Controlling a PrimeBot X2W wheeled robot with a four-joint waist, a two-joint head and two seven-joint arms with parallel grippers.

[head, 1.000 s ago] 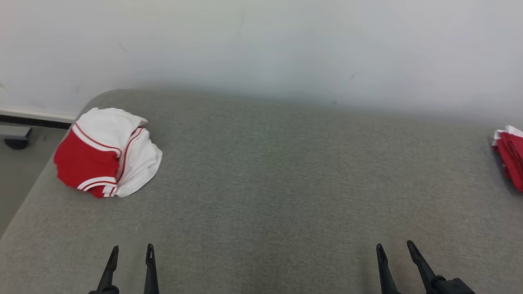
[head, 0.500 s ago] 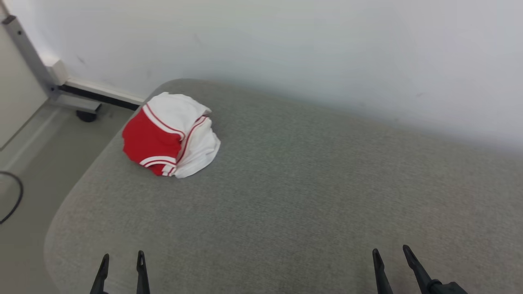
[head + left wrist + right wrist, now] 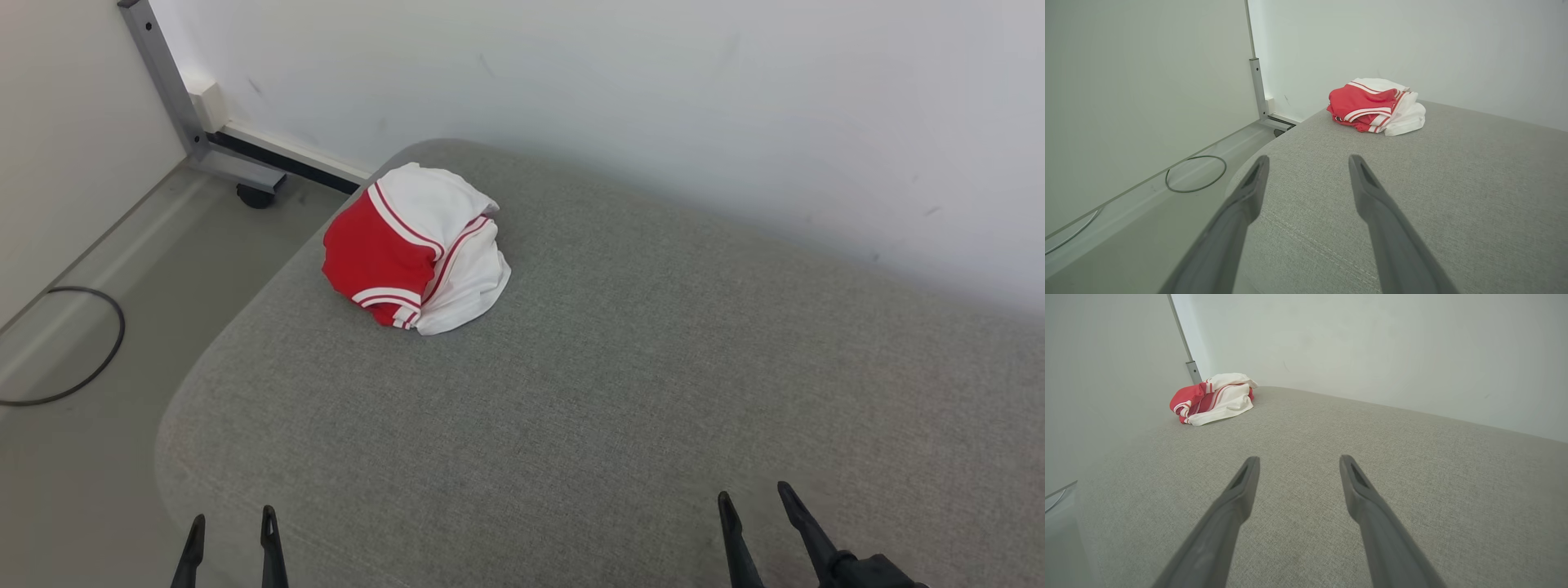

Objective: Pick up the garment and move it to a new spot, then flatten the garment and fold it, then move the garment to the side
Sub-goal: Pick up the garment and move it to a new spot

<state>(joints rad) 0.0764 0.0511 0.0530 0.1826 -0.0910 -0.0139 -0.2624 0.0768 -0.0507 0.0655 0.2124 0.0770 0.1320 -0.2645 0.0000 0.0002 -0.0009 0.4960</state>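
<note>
A crumpled red and white garment (image 3: pixel 412 249) with thin stripes lies in a heap near the far left corner of the grey upholstered surface (image 3: pixel 620 392). The left wrist view has the garment (image 3: pixel 1376 106) ahead and slightly right of the fingers; the right wrist view has it (image 3: pixel 1212 398) far off at the upper left. My left gripper (image 3: pixel 231 519) hangs open at the lower left over the surface's near edge, holding nothing. Open too, my right gripper (image 3: pixel 753 495) sits at the lower right, well away from the garment.
A white wall (image 3: pixel 653 98) runs behind the surface. To the left the floor (image 3: pixel 98 310) carries a looped black cable (image 3: pixel 73 343) and a grey metal frame leg (image 3: pixel 175 98) with a caster. The surface's rounded left edge (image 3: pixel 175 408) drops off beside my left gripper.
The camera has turned left, so the garment sits nearer the picture's centre and the floor and frame leg have come in. A red pile at the right edge has left view. Both grippers stay open.
</note>
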